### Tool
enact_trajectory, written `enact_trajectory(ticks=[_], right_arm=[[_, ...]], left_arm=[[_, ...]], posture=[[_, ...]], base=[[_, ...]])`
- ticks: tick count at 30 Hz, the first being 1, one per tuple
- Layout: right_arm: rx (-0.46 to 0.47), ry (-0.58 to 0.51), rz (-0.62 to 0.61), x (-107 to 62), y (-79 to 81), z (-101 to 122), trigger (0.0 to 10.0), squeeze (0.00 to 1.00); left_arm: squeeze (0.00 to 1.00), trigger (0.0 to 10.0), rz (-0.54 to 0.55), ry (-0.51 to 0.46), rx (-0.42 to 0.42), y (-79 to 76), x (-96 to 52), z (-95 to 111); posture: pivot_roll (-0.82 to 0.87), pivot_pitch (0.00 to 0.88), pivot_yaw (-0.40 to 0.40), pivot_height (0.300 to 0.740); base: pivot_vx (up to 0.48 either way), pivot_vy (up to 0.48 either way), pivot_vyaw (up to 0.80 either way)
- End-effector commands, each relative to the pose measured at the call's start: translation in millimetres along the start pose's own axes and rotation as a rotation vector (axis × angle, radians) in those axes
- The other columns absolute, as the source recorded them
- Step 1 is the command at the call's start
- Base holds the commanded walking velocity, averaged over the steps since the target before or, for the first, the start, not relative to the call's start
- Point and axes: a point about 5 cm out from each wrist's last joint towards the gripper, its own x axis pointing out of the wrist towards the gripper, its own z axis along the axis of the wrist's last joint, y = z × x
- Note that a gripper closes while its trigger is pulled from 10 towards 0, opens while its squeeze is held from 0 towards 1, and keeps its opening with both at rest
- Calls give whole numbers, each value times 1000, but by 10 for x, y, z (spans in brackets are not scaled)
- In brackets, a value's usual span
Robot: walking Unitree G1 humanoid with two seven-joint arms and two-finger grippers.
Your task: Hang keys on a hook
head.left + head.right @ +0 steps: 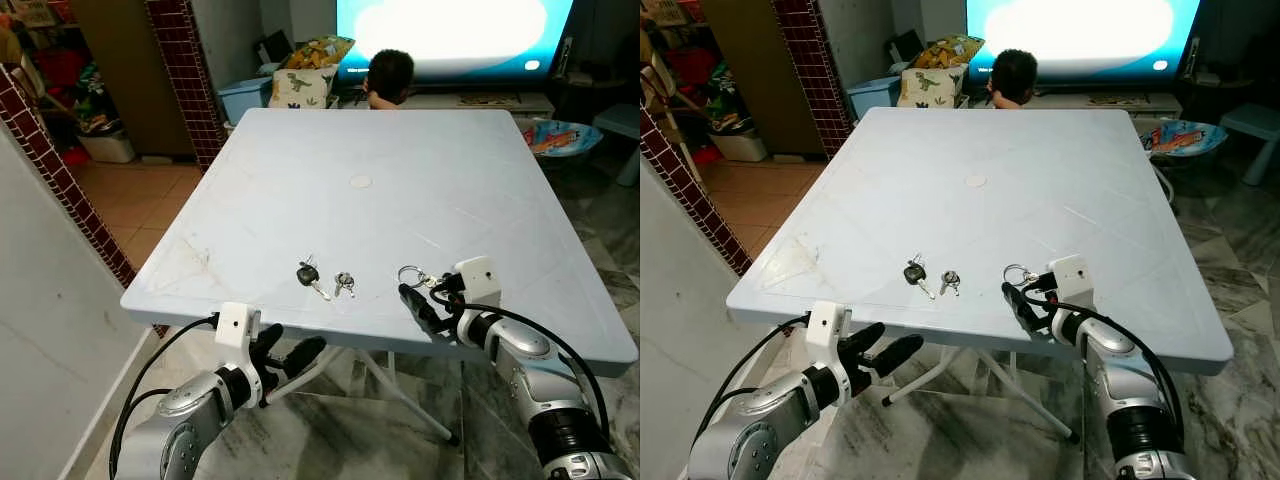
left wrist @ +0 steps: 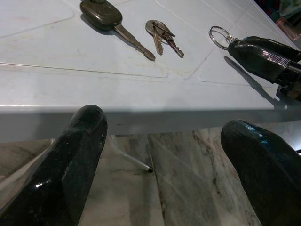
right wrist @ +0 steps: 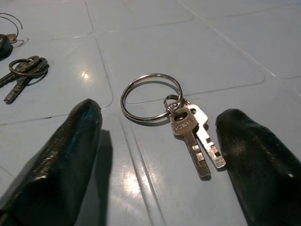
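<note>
A steel ring with two small keys [image 3: 151,96] lies near the front right of the white table [image 1: 360,140]. My right gripper [image 1: 420,285] rests low on the tabletop, open, with one black finger [image 3: 56,160] on each side of that ring and its keys [image 3: 195,141], not touching them. To the left lie a black-headed key [image 1: 308,277] and a small bunch of keys [image 1: 344,284]. My left gripper [image 1: 290,352] is open just below the table's front edge, with nothing between its fingers [image 2: 70,160].
A person's head [image 1: 390,75] shows beyond the table's far edge, in front of a bright screen [image 1: 450,30]. A white wall [image 1: 50,330] and a brick-tiled pillar [image 1: 185,70] stand at the left. Folding table legs [image 1: 400,390] cross the marble floor underneath.
</note>
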Motion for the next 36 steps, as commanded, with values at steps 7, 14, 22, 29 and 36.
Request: enact_trajectory(ticks=[7, 14, 22, 29, 36], right_arm=[[5, 30, 121, 23, 246, -145, 0, 0], [-29, 52, 126, 7, 276, -209, 0, 0], [-53, 60, 130, 5, 337, -256, 0, 0], [-57, 62, 136, 4, 372, -278, 0, 0], [-66, 67, 127, -5, 362, -293, 0, 0]], left_arm=[[0, 10000, -7, 4, 21, -17, -7, 24], [0, 10000, -6, 5, 20, -16, 0, 16], [0, 10000, -4, 7, 20, -17, 2, 8], [0, 10000, -3, 9, 22, -14, 6, 5], [0, 10000, -7, 11, 21, -21, 12, 1]], posture=[[-40, 0, 94, 740], [-41, 0, 91, 740], [-40, 0, 89, 740], [-42, 0, 90, 740], [-43, 0, 90, 740]], base=[[0, 0, 0], [0, 0, 0], [0, 0, 0], [0, 0, 0], [0, 0, 0]])
